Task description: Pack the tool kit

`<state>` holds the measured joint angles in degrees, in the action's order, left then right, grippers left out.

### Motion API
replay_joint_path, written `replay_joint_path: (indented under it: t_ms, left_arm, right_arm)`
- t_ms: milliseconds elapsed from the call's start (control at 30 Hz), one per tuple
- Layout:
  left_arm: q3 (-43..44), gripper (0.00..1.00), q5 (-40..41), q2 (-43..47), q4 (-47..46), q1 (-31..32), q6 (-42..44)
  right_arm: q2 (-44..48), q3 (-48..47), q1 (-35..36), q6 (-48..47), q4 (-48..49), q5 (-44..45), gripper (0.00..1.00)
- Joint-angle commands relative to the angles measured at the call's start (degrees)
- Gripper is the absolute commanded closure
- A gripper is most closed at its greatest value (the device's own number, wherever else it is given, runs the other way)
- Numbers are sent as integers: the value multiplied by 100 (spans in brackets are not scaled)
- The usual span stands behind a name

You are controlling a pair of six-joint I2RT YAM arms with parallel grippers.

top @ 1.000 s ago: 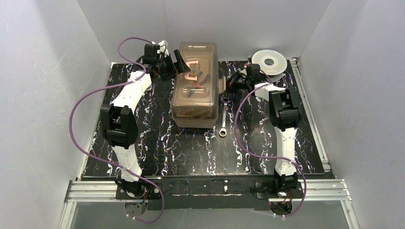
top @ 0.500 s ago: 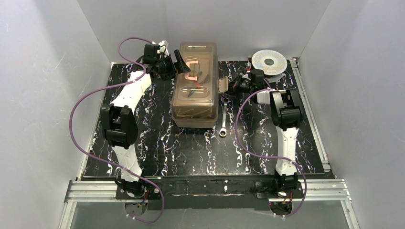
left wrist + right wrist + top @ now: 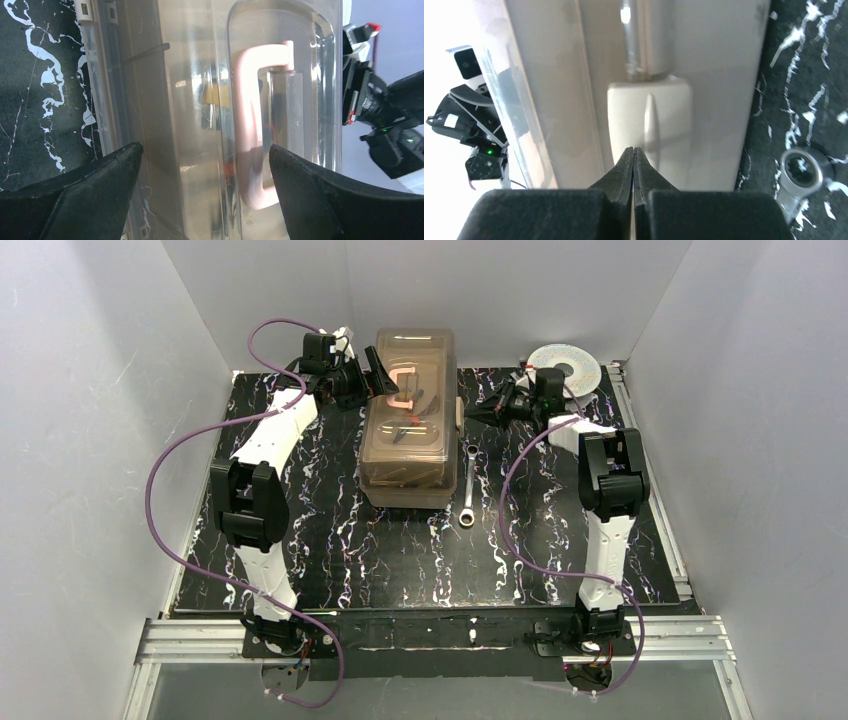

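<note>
The beige toolbox [image 3: 408,485] stands at the back middle with its smoky translucent lid [image 3: 405,445] down. The pale handle [image 3: 399,388] lies flat on the lid, and small tools show dimly through it. My left gripper [image 3: 372,372] is open at the lid's left side; in the left wrist view its fingers [image 3: 90,190] straddle the lid [image 3: 190,90] beside the handle [image 3: 249,125]. My right gripper [image 3: 474,413] is shut and empty, with its tip [image 3: 633,151] at the beige side latch [image 3: 649,117] on the box's right wall. A silver wrench [image 3: 467,485] lies on the table to the right of the box.
A round silver wire spool [image 3: 566,367] sits at the back right behind the right wrist. The wrench's ring end [image 3: 804,172] lies close to the right of the latch. White walls enclose the black marbled table [image 3: 400,560] on three sides.
The right wrist has swung back and to the right toward the spool, with its tip staying at the latch. The latch flap now lies closer against the box. The left arm has not moved.
</note>
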<state>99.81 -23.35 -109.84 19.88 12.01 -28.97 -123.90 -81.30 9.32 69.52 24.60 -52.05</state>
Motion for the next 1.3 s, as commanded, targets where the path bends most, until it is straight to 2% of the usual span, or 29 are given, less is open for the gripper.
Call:
replay_joint_path:
  t_ms: [0,133,233,400,533,700,933,1067,1267]
  left_arm:
    - [49,2,-373,111,284,150,-25]
    - [22,2,-380,69,280,147,-21]
    - [29,2,-380,69,280,152,-21]
    - [33,2,-371,73,288,147,-3]
    - [31,2,-357,69,310,152,21]
    - [39,2,-330,64,315,150,36]
    - [73,2,-343,46,359,152,58]
    - [69,2,-281,63,359,148,71]
    - [-116,2,-263,117,174,152,46]
  right_arm:
    - [393,-1082,397,-1522,-2138,545,99]
    - [356,-1835,591,-2372,-3942,1459,99]
    - [331,-2156,698,-2788,-4607,2023,99]
    - [440,-2064,711,-2918,-4713,2303,99]
    - [704,-1761,694,-2927,-4261,2243,99]
    - [588,-2475,694,-3239,-4727,2225,99]
    - [818,-2917,481,-3484,-4824,2338,99]
    - [878,-3136,352,-3736,-5572,3254,99]
    - [555,-3400,448,-4026,-6816,5505,99]
